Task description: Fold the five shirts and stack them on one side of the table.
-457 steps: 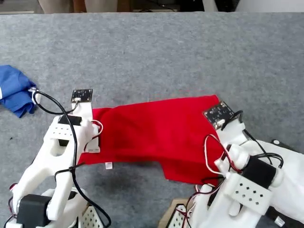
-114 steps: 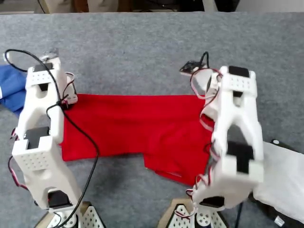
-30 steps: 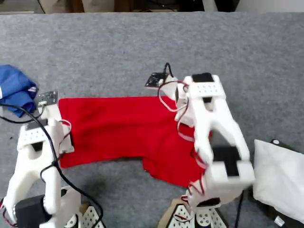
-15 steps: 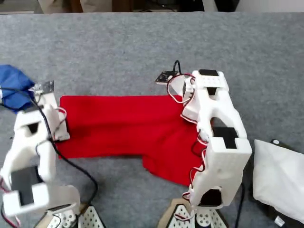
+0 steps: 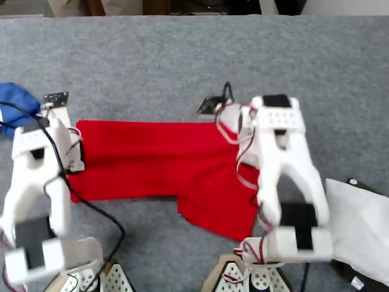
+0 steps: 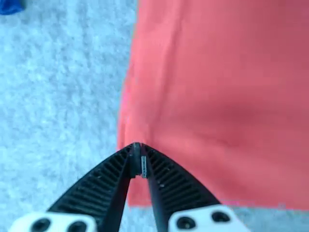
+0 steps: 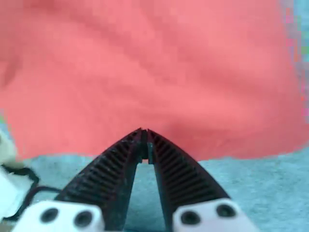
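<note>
The red shirt [image 5: 158,158] lies mid-table [image 5: 182,55]. It looks soft, light and floppy, so corners and edges are best to grab. The left gripper [image 6: 137,147] is pinched shut on its 9 o'clock edge, and the right gripper [image 7: 144,131] on its 3 o'clock edge.

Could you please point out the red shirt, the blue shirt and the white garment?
Red fabric shirt [image 5: 146,158]: high view, its flat middle.
Crumpled blue fabric shirt [image 5: 13,102]: high view, bunched folds.
White fabric garment [image 5: 358,225]: high view, upper surface.
</note>
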